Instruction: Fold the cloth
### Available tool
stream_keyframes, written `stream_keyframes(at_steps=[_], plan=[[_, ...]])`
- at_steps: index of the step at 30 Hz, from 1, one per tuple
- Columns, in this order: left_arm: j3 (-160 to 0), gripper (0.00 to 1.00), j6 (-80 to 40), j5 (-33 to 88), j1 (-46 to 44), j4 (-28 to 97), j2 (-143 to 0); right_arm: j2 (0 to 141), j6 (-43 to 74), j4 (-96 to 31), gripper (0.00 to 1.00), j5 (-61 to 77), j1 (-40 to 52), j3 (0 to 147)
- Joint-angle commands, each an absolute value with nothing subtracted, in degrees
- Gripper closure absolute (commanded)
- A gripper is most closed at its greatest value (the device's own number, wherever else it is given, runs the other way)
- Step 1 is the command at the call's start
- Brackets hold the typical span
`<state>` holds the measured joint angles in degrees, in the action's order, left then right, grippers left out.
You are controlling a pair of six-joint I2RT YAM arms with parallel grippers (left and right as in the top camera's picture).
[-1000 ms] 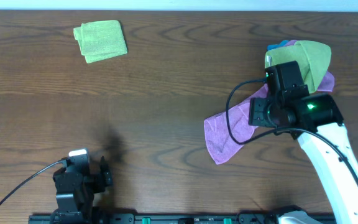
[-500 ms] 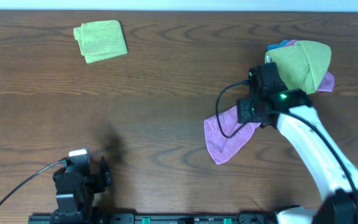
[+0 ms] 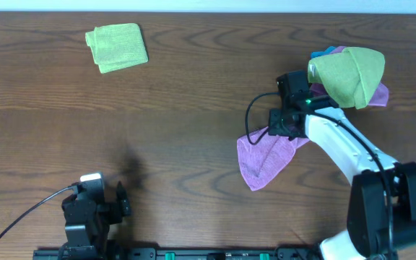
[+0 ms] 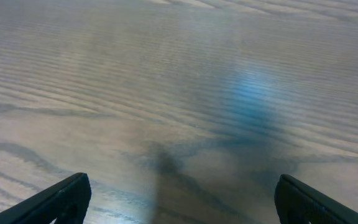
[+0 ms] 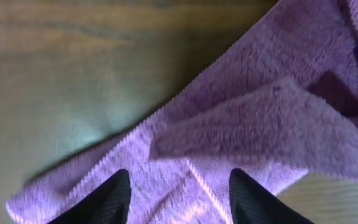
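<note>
**STATION STATUS: RIGHT HAND AT CLOTH, LEFT HAND AT COUNTER EDGE**

**1. Cloth.** The cloth (image 3: 262, 160) is lilac-purple and lies unfolded and rumpled on the dark wood counter (image 3: 193, 108), right of centre in the overhead frame. Its lower tip points toward the bottom of the frame. Its upper right part runs up toward a pile (image 3: 347, 74) of cloths in the upper right. That pile is topped by a green cloth, with purple and blue edges showing beneath it. In the right wrist view a raised flap of the lilac cloth crosses the middle of the frame, and a stitched hem runs diagonally from lower left to upper right.

**2. Right hand.** The right hand (image 3: 274, 128) points down at the upper edge of the cloth. In the right wrist view its two black fingers (image 5: 107, 200) stand apart at the bottom of the frame, with cloth surface filling the gap between them. They are not clamped on the fabric. Whether the tips touch it cannot be told.

**3. Left hand.** The left hand (image 3: 92, 209) sits in the lower left of the overhead frame, well apart from the cloth. Its fingers are spread wide, with only bare counter between them.

**4. Other items.** A folded lime-green towel (image 3: 117, 47) lies flat in the upper left of the overhead frame.
</note>
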<state>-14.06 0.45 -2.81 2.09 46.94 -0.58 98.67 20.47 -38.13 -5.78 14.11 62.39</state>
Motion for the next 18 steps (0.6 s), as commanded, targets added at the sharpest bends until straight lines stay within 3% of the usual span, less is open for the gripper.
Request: stream_keyframes(at_steps=[1, 14, 16, 18], plan=[[-13.54, 0.05, -0.51, 3.66, 2.11, 47.03, -0.21, 99.94, 24.88, -36.53, 0.50, -7.81, 13.76, 62.24], [-13.54, 0.05, -6.46, 24.21, 2.11, 46.72, -0.21, 101.91, 30.87, -33.41, 0.59, -9.23, 12.23, 62.24], [-13.54, 0.05, -6.48, 26.59, 2.11, 46.76, -0.21, 102.21, 30.89, -33.17, 0.65, -9.23, 12.23, 62.24], [-13.54, 0.05, -6.46, 28.88, 2.11, 47.11, -0.21, 102.32, 31.29, -33.12, 0.79, -9.21, 12.23, 62.24]])
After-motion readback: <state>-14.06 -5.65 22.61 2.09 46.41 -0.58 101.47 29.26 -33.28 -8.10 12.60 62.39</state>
